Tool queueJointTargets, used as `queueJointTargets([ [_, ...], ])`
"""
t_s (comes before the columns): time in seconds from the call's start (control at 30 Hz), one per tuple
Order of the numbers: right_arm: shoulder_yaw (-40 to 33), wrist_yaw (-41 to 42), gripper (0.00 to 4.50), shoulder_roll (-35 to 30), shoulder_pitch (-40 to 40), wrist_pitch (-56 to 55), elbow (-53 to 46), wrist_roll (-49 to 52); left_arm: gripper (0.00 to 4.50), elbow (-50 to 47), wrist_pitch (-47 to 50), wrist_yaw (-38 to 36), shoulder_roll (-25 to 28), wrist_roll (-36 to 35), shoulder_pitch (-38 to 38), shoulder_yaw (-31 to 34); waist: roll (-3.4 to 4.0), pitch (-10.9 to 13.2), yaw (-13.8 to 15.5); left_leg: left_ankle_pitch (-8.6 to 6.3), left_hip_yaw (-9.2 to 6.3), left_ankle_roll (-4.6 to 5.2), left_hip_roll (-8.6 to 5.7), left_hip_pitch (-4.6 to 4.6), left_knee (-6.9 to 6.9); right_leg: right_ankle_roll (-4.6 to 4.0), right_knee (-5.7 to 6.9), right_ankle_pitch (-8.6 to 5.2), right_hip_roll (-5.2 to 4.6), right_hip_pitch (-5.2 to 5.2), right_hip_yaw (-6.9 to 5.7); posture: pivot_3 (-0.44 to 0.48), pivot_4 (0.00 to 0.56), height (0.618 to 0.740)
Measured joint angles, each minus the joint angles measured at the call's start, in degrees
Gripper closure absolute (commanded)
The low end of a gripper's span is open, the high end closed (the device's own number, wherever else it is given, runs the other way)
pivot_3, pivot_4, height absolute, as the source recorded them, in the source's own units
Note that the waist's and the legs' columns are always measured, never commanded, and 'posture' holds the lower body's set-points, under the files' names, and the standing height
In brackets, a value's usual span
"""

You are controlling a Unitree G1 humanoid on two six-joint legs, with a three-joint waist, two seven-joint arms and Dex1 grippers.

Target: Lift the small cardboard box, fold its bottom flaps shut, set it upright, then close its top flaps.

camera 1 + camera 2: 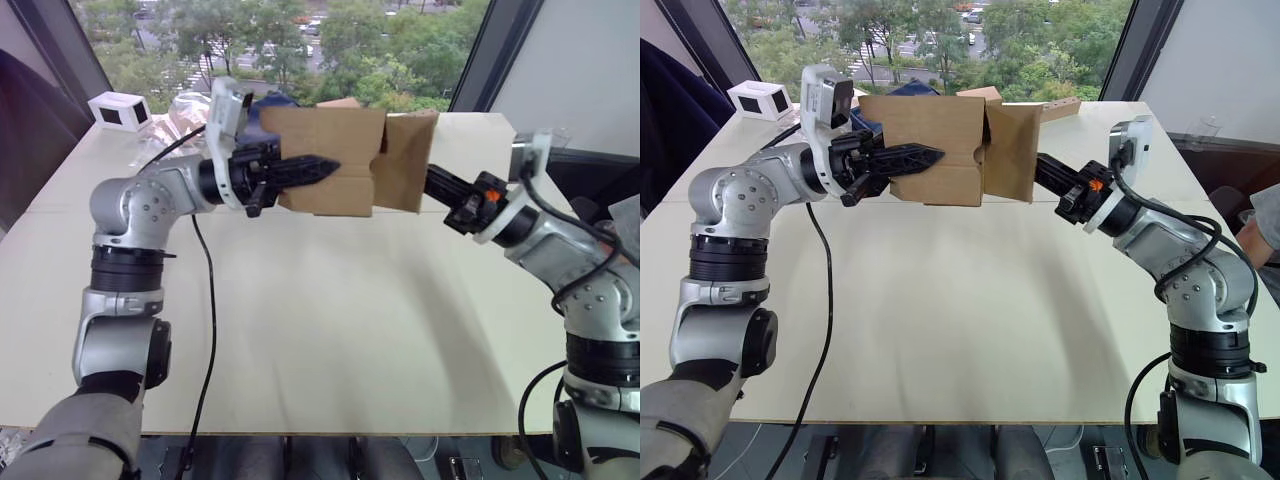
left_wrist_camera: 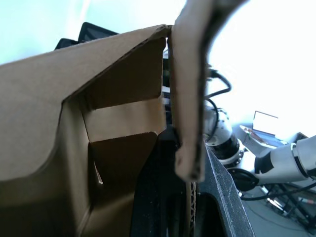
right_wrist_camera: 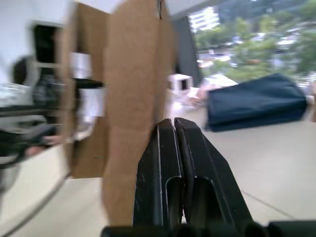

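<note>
The small cardboard box (image 1: 325,140) hangs on its side in the air above the far half of the table. My left gripper (image 1: 325,167) is shut on its near wall, with one black finger lying along the outside and the cardboard edge (image 2: 190,197) between the fingers. A flap (image 1: 405,160) hinged to the box's right end stands swung out, facing the right arm. My right gripper (image 1: 1042,165) reaches in from the right, and its tips are at the back of that flap. Its fingers (image 3: 165,163) are pressed together, shut on nothing. I cannot tell which end's flaps these are.
The pale table (image 1: 320,320) spreads out below both arms. At its far left stand a small white box (image 1: 120,110) and some clear plastic (image 1: 185,108). A navy pouch (image 3: 256,101) and a long thin cardboard box (image 1: 1060,105) lie behind the held box. A black cable (image 1: 208,330) hangs from the left arm.
</note>
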Motion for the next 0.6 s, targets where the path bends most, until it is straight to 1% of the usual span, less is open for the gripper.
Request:
queueJointTargets([
  [0.17,-1.4,-4.5,4.45,5.3,1.4,1.5,-3.4,7.1,4.5,0.0,0.1,0.0,-0.1,0.0,0.0,0.5,0.0,0.0,-0.5,0.0,0.0,0.0,0.08,0.04,-0.02,0.0,0.02,0.0,0.02,-0.02,0.03,0.0,0.15,0.74],
  [0.3,-1.4,-6.6,4.45,8.0,1.7,1.4,-3.4,9.2,4.5,0.1,0.1,-0.1,-0.3,0.0,0.0,0.5,0.0,0.0,-0.3,0.0,0.01,0.0,0.05,0.04,-0.02,0.0,0.03,0.0,0.04,-0.01,0.02,0.0,0.15,0.74],
  [0.4,-1.4,-7.1,4.45,8.3,1.7,1.4,-3.4,9.9,4.5,0.1,0.1,-0.1,-0.5,0.0,0.0,0.5,0.0,0.0,-0.3,0.0,0.01,0.0,0.04,0.04,-0.02,0.0,0.03,0.0,0.05,-0.01,0.02,0.0,0.15,0.74],
  [0.5,-1.4,-7.2,3.7,8.7,1.4,1.4,-3.0,10.4,4.5,0.1,0.1,-0.1,-0.5,0.0,0.0,0.6,0.0,0.0,-0.3,0.0,0.02,0.0,0.03,0.04,-0.02,0.0,0.03,0.0,0.04,-0.01,0.02,0.0,0.15,0.74],
  [0.53,-1.4,-7.2,3.33,8.9,1.3,1.4,-2.8,10.7,4.5,0.1,0.1,-0.1,-0.5,0.0,0.0,0.6,0.0,0.0,-0.3,0.0,0.01,0.0,0.03,0.04,-0.02,0.0,0.03,0.0,0.05,-0.01,0.02,0.0,0.15,0.74],
  [0.6,-1.3,-7.2,2.42,9.7,1.3,1.4,-2.0,11.3,4.5,0.1,0.1,-0.1,-0.5,0.0,0.0,0.6,0.0,0.0,-0.3,0.0,0.01,0.0,0.03,0.04,-0.02,0.0,0.03,0.0,0.05,-0.01,0.02,0.0,0.15,0.74],
])
